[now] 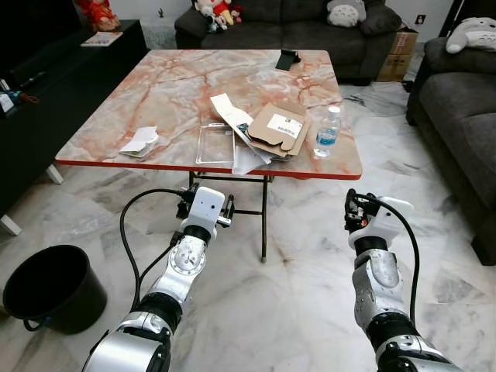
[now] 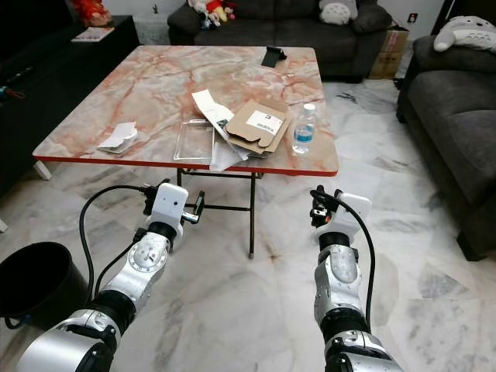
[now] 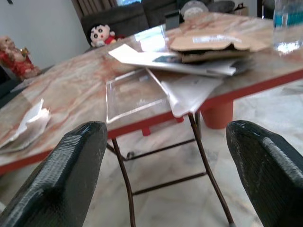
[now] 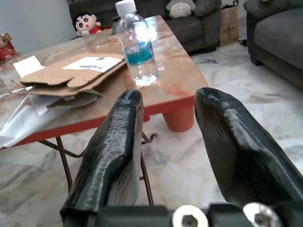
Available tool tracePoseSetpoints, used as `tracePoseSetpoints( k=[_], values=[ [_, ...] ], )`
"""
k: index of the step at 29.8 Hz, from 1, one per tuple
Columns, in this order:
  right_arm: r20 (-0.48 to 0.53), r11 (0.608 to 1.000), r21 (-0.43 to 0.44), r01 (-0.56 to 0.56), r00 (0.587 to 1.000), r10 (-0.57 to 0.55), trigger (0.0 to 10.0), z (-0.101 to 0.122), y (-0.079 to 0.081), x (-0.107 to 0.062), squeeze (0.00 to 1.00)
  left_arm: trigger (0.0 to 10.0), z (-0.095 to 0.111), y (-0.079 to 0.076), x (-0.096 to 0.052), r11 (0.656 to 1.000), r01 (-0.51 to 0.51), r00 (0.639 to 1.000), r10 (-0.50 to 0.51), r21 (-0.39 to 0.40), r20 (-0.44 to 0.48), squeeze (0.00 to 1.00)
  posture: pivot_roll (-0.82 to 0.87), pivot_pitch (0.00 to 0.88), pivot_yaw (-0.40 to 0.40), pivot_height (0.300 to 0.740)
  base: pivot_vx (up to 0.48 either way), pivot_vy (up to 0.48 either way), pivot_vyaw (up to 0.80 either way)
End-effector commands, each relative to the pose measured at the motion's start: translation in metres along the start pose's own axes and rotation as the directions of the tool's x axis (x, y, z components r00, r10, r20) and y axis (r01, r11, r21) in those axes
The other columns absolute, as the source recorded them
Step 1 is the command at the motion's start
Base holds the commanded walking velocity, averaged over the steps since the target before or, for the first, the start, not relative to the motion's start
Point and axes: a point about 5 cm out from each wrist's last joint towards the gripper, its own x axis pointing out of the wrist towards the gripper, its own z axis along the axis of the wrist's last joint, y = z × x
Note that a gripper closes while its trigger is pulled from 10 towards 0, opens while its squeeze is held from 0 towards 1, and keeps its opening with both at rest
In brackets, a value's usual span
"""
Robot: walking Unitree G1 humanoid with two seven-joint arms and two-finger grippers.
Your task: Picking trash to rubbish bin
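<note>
- Left eye view: table carries all the trash: crumpled paper, clear plastic tray, flattened cardboard, water bottle
- Bin on floor at robot's left, well apart from table
- Left gripper spread wide, empty, facing table edge
- Right gripper parted, empty, pointed toward bottle
- Judgement: nothing picked yet; whole task remains

Both grippers raised (fingers parted)

The black bin is cut off at the frame's left edge.
</note>
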Motion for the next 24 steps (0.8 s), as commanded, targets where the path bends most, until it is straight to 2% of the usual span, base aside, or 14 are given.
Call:
tracePoseSetpoints(
  k=[1, 7, 8, 12, 14, 16, 17, 20, 24],
  values=[
    [0.018, 1.0, -0.007, -0.025, 1.0, 0.025, 10.0, 0.009, 0.006, 0.007, 0.0, 10.0, 0.003, 0.005, 0.003, 1.0, -0.01, 1.0, 0.01, 0.004, 0.014, 0.0, 0.14, 0.0, -0.024, 0.74, 0.0, 0.0, 0.0],
    [0.025, 0.999, 0.005, -0.038, 0.999, 0.038, 10.0, 0.012, 0.014, 0.011, 0.0, 10.0, 0.007, 0.012, 0.007, 1.0, -0.014, 1.0, 0.013, 0.015, 0.025, 0.0, 0.15, 0.0, -0.018, 0.74, 0.0, 0.0, 0.0],
    [0.012, 0.999, 0.018, -0.047, 0.999, 0.047, 10.0, 0.007, 0.02, 0.009, 0.0, 10.0, 0.008, 0.017, 0.008, 1.0, -0.017, 1.0, 0.016, 0.025, 0.027, 0.0, 0.18, 0.0, -0.011, 0.74, 0.0, 0.0, 0.0],
    [-0.006, 0.998, 0.031, -0.059, 0.998, 0.06, 10.0, 0.002, 0.029, 0.008, 0.0, 10.0, 0.007, 0.022, 0.007, 0.999, -0.021, 1.0, 0.02, 0.042, 0.022, 0.0, 0.18, 0.0, 0.003, 0.74, 0.0, 0.0, 0.0],
    [-0.01, 0.998, 0.033, -0.062, 0.998, 0.063, 10.0, 0.002, 0.031, 0.008, 0.0, 10.0, 0.008, 0.022, 0.007, 0.997, -0.016, 1.0, 0.014, 0.07, 0.027, 0.0, 0.19, 0.0, 0.01, 0.74, 0.0, 0.0, 0.0],
    [-0.012, 0.997, 0.037, -0.075, 0.997, 0.075, 10.0, 0.002, 0.035, 0.009, 0.0, 10.0, 0.011, 0.023, 0.009, 0.99, -0.004, 0.999, -0.002, 0.141, 0.038, 0.0, 0.19, 0.0, 0.021, 0.74, 0.0, 0.0, 0.0],
    [-0.012, 0.997, 0.037, -0.075, 0.997, 0.075, 10.0, 0.002, 0.035, 0.009, 0.0, 10.0, 0.011, 0.023, 0.009, 0.99, -0.004, 0.999, -0.002, 0.141, 0.038, 0.0, 0.19, 0.0, 0.021, 0.74, 0.0, 0.0, 0.0],
    [-0.012, 0.996, 0.047, -0.077, 0.997, 0.078, 10.0, 0.003, 0.039, 0.01, 0.0, 10.0, 0.014, 0.028, 0.013, 0.976, -0.014, 0.999, 0.006, 0.219, 0.037, 0.0, 0.2, 0.0, 0.031, 0.74, 0.0, 0.0, 0.0],
    [-0.011, 0.995, 0.051, -0.086, 0.996, 0.086, 10.0, 0.003, 0.043, 0.01, 0.0, 10.0, 0.017, 0.032, 0.016, 0.966, -0.026, 0.999, 0.016, 0.256, 0.041, 0.0, 0.2, 0.0, 0.031, 0.74, 0.27, 0.0, 0.0]
  ],
)
